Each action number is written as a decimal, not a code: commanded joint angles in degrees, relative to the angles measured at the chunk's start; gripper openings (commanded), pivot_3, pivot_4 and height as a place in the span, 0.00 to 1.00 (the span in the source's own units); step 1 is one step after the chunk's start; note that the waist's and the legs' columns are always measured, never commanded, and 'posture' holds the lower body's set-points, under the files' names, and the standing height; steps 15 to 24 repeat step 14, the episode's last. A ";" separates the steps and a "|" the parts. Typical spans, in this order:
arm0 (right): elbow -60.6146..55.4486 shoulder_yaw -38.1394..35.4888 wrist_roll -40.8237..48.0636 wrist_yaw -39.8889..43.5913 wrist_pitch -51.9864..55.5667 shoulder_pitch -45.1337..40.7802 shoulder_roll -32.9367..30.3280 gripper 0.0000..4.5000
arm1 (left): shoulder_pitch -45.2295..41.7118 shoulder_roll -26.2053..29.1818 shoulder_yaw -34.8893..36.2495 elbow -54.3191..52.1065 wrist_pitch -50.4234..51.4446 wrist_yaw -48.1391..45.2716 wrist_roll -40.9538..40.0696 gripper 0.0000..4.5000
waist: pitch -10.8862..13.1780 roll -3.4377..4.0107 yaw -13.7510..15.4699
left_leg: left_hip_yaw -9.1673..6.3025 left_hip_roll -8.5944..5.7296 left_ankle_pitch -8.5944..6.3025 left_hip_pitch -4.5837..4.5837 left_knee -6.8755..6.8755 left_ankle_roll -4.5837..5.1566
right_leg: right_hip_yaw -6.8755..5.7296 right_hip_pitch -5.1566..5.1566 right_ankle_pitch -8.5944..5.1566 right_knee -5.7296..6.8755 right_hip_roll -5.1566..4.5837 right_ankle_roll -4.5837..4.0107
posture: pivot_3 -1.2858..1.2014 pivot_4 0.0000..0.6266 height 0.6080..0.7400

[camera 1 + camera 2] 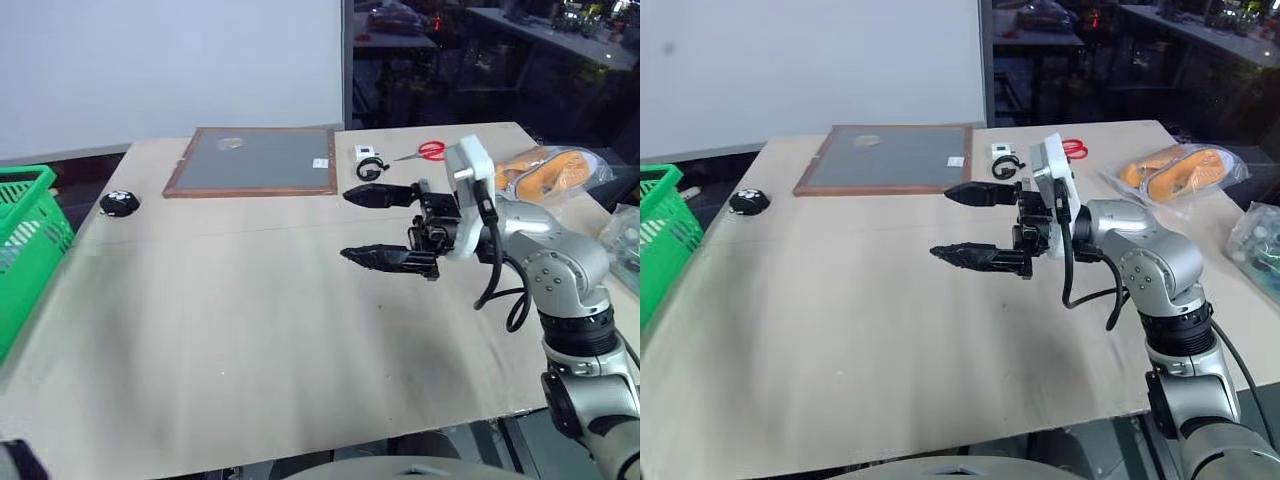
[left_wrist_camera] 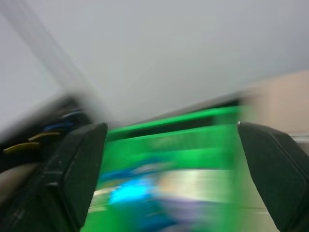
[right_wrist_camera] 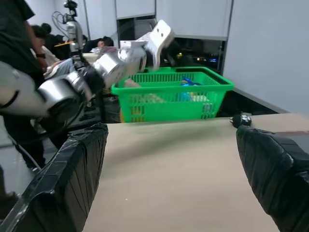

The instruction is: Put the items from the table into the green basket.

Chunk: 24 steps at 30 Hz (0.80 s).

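Note:
The green basket (image 1: pixel 24 226) stands off the table's (image 1: pixel 250 340) left edge; through the right wrist view it holds blue and pale items (image 3: pixel 189 83). My left arm (image 3: pixel 120 60) reaches over the basket's rim. The left gripper (image 2: pixel 170 126) is open over the basket's inside, with nothing between its fingers. Above the middle of the table my right gripper (image 1: pixel 345 225) points left toward the basket, open and empty. A small black object (image 1: pixel 119 203) lies on the table near the basket.
A wood-framed grey board (image 1: pixel 255 160) lies at the table's back. Beside it are a small white device (image 1: pixel 368 160) and red scissors (image 1: pixel 432 150). An orange thing in a clear bag (image 1: pixel 550 170) sits at the back right. People are behind the basket (image 3: pixel 19 48).

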 commanded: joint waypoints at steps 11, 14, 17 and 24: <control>21.55 -1.75 -24.65 -4.52 -29.87 21.33 -5.07 1.00 | 24.82 -25.80 -22.12 -33.29 4.66 -7.84 -8.86 0.99 | -0.18 0.10 -0.79 | 0.27 0.02 -0.04 0.15 0.14 0.08 | 0.39 0.14 -0.01 0.02 0.12 0.00 | 0.57 0.00 1.00; 23.41 -2.78 -26.35 -4.20 -33.48 24.89 -6.84 1.00 | 26.40 -26.29 -22.59 -32.27 3.09 -8.80 -7.36 0.99 | -0.24 0.30 -1.22 | 0.33 0.11 -0.04 0.21 0.15 0.09 | 0.45 0.40 -0.24 0.04 0.26 -0.05 | 0.57 0.00 1.00; 23.41 -2.78 -26.35 -4.20 -33.48 24.89 -6.84 1.00 | 26.40 -26.29 -22.59 -32.27 3.09 -8.80 -7.36 0.99 | -0.24 0.30 -1.22 | 0.33 0.11 -0.04 0.21 0.15 0.09 | 0.45 0.40 -0.24 0.04 0.26 -0.05 | 0.57 0.00 1.00; 23.41 -2.78 -26.35 -4.20 -33.48 24.89 -6.84 1.00 | 26.40 -26.29 -22.59 -32.27 3.09 -8.80 -7.36 0.99 | -0.24 0.30 -1.22 | 0.33 0.11 -0.04 0.21 0.15 0.09 | 0.45 0.40 -0.24 0.04 0.26 -0.05 | 0.57 0.00 1.00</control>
